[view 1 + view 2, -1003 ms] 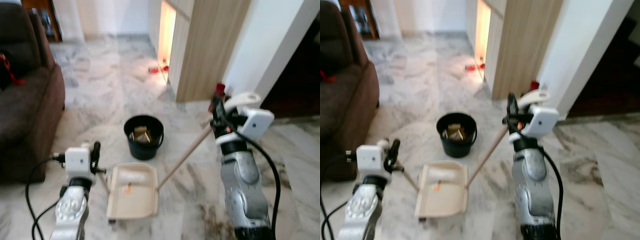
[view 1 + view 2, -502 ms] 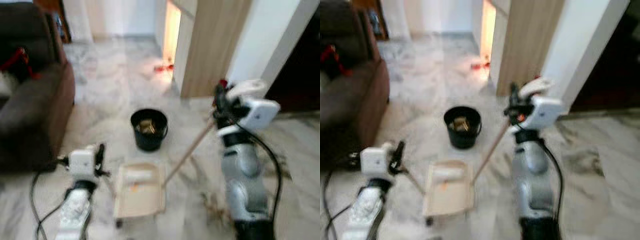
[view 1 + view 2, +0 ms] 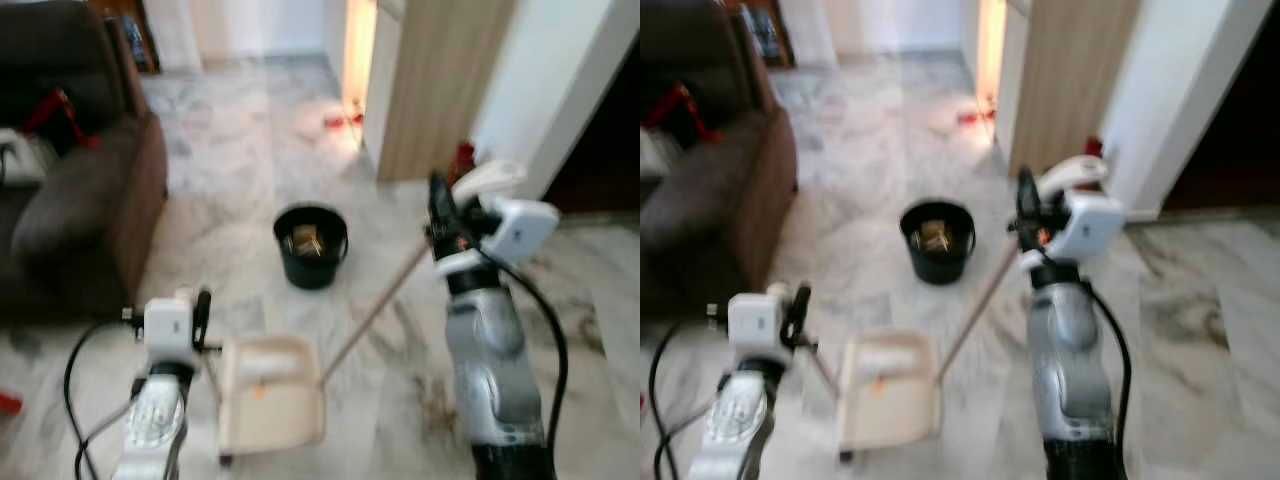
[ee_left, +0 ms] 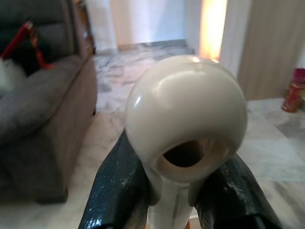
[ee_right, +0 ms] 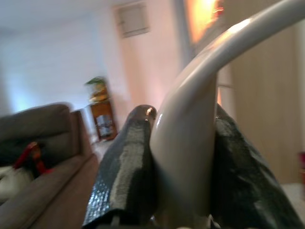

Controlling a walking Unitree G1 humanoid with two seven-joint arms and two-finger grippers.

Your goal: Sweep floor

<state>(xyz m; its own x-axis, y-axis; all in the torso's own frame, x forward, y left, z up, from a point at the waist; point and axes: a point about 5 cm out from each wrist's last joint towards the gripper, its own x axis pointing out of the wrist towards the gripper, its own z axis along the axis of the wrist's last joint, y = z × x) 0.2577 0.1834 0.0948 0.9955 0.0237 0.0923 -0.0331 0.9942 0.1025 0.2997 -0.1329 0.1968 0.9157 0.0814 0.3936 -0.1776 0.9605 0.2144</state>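
Note:
A cream dustpan (image 3: 270,405) lies on the marble floor with a white roll and an orange scrap in it. My left gripper (image 3: 203,310) is shut on the rounded cream end of the dustpan's handle (image 4: 186,109), just left of the pan. At chest height on the right, my right gripper (image 3: 437,205) is shut on the curved white top of the broom (image 5: 190,109). The broom's tan stick (image 3: 375,310) slants down and left to the pan's right edge. A black bucket (image 3: 311,245) with scraps inside stands beyond the pan.
A dark brown sofa (image 3: 70,200) with a red strap on it stands on the left. A wooden cabinet (image 3: 440,90) and a white wall rise at the back right, with a dark doorway beside them. Small red items (image 3: 343,120) lie near the lit gap.
The camera has moved, so the bucket and sofa sit further right and higher in the picture. Both grippers hold the same handles as before.

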